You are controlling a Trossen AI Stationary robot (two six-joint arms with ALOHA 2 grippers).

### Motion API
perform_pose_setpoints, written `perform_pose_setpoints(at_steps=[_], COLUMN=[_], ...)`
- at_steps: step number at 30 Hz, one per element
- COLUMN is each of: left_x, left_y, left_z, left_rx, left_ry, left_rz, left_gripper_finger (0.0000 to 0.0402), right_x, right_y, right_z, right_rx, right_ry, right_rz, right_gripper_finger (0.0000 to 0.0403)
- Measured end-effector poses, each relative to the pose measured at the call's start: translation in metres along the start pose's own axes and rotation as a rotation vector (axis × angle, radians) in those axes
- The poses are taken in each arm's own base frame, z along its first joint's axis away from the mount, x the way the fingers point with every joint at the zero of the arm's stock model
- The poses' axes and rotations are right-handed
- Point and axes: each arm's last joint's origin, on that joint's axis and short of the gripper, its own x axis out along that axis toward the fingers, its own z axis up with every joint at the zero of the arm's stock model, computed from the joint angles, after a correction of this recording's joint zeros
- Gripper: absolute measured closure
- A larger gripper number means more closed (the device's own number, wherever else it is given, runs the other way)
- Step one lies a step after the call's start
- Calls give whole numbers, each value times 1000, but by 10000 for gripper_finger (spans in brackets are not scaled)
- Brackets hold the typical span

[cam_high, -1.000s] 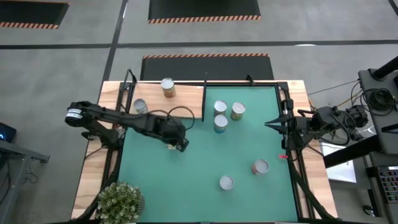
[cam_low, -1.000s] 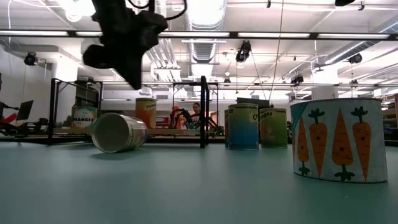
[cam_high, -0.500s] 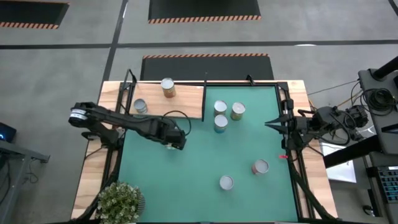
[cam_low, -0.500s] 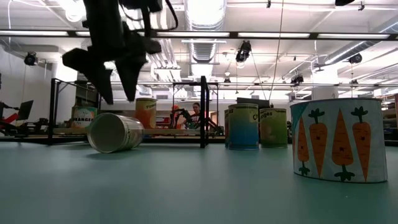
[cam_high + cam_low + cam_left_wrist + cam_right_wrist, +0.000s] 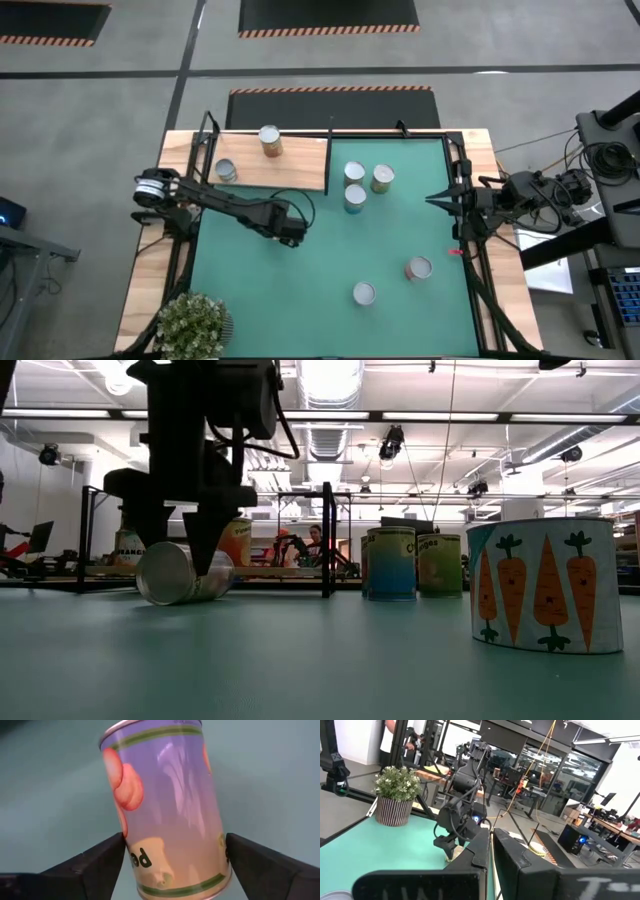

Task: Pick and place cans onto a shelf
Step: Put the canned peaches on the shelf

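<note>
Lilac can seen in wrist and low views.

the green mat carries five upright cans and one tipped can; the shelf holds two more cans, apparently upright; a potted plant stands at the table's corner.
</note>
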Motion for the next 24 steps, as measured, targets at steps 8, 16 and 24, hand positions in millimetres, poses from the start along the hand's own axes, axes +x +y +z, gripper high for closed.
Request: perform_pose_setpoints(at_steps=[8,16,24], left_x=[-19,-81,-108], left_y=[2,-2,-13], left_z=[4,18,68], left_rx=[89,283,462], left_ry=[49,230,160], left_rz=[39,33,-2], left_gripper_finger=[126,118,118], right_x=[0,0,0], right_y=[0,0,0], right_z=[0,0,1], right_rx=[0,0,13], right_ry=[0,0,-5], right_rz=[0,-1,-3], right_gripper_finger=[390,390,390])
